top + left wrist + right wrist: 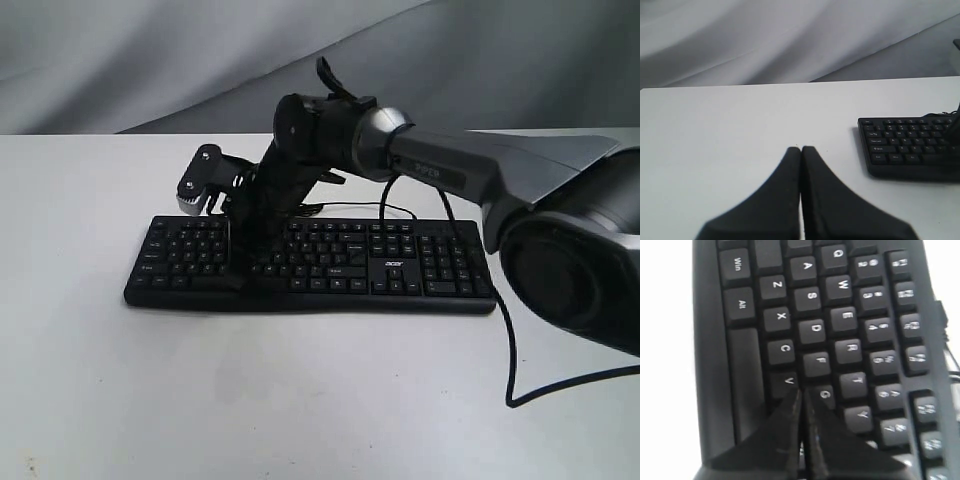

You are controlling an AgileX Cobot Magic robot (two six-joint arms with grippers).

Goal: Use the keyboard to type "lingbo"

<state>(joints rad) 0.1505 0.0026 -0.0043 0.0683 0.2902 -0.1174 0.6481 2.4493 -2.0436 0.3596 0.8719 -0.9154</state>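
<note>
The black keyboard (pixel 400 268) with a white acer logo lies across the middle of the white table; its left end shows in the left wrist view (pixel 910 147). My right gripper (pixel 238 270) reaches down from the right onto the keyboard's left-middle keys. In the right wrist view it (pixel 802 392) is shut, its tips between the V key (pixel 788 381) and the G key (pixel 825 394), close over the keyboard (pixel 815 330). My left gripper (pixel 801 149) is shut with nothing in it, over bare table left of the keyboard.
The keyboard's thin black cable (pixel 400 208) runs behind it. A second black cable (pixel 515 370) trails from the right arm (pixel 480 165) down over the table at the right. Grey cloth (pixel 150 60) hangs behind the table (pixel 300 400).
</note>
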